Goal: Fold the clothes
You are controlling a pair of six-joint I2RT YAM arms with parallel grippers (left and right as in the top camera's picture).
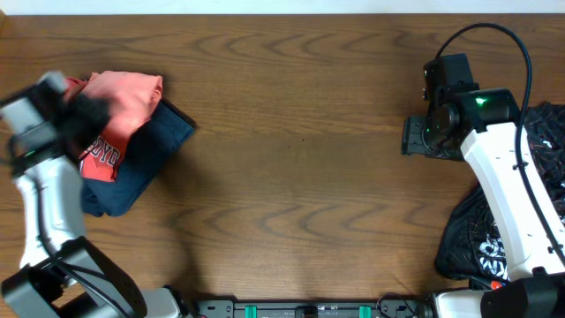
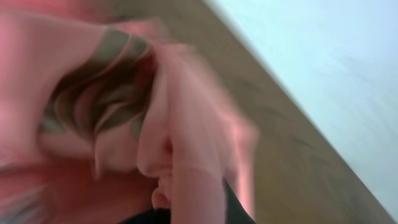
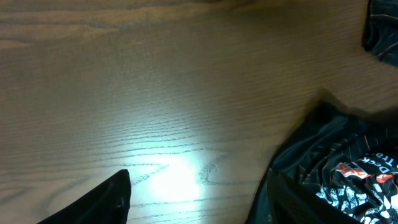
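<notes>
Pink folds of the salmon-pink T-shirt (image 2: 186, 124) fill my left wrist view, blurred. It hangs from my left gripper over the navy garment (image 1: 154, 150). My left gripper (image 1: 88, 113) is raised with it, jaws together, pinching cloth as far as I can judge. My right gripper (image 1: 413, 137), fingers apart and empty, hangs well right of the navy garment, so the left arm is nearer.

The table (image 1: 300, 132) is grained wood with a slight sheen. The salmon-pink T-shirt (image 1: 131, 99) is thin matt cloth. The black garments (image 3: 311, 162) look crinkled.
</notes>
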